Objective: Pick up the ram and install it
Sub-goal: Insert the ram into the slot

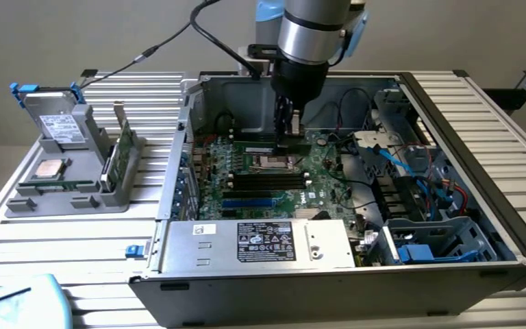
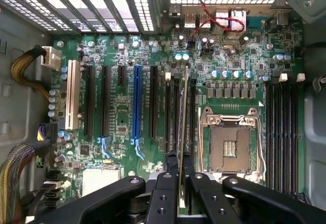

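Green and thin, the ram (image 2: 184, 112) is seen edge-on in the wrist view. It stands upright on its long edge, pinched between the two black fingers (image 2: 172, 165) of the gripper (image 2: 180, 163), which is closed narrowly on it. The stick hangs in line with a group of black memory slots (image 2: 168, 117) on the motherboard (image 2: 122, 127), just beside the open silver processor socket (image 2: 230, 147). Whether its lower edge touches a slot cannot be told. Four more black slots (image 2: 282, 132) lie on the other side of the socket, and a blue expansion slot (image 2: 136, 107) runs among longer black ones further off.

In the exterior view the arm (image 1: 311, 31) comes straight down from above, its silver and black wrist vertical. The gripper reaches deep into the open computer case (image 1: 482, 226), low over the board and toward the far wall. A grey power supply (image 1: 263, 243) with a black label sits at the near end of the case. On the exterior view's left, well apart from the case, a grey holder (image 1: 71, 199) rests on the slatted metal table (image 1: 53, 236). It carries a square silver processor chip (image 1: 51, 168), a broader green card (image 1: 128, 154) standing on edge, and a hard drive (image 1: 57, 123)
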`<state>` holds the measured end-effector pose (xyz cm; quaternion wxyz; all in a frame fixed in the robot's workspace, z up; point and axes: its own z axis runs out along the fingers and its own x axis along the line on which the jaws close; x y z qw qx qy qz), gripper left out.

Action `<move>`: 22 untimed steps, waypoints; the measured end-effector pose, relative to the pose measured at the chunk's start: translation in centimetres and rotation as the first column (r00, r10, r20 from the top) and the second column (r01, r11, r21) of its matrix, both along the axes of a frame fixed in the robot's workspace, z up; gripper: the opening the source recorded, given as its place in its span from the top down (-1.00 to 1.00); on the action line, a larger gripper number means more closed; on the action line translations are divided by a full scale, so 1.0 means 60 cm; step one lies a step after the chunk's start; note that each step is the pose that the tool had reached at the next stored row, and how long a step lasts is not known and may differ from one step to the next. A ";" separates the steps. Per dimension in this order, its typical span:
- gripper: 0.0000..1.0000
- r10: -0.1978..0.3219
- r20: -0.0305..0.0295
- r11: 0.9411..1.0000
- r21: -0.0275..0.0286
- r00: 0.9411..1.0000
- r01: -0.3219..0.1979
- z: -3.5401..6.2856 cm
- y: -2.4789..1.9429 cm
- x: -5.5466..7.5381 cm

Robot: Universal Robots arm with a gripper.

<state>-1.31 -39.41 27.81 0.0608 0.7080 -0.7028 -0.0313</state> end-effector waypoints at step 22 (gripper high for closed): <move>0.73 0.072 0.023 0.997 -0.040 0.997 -0.071 -0.040 0.0125 -0.014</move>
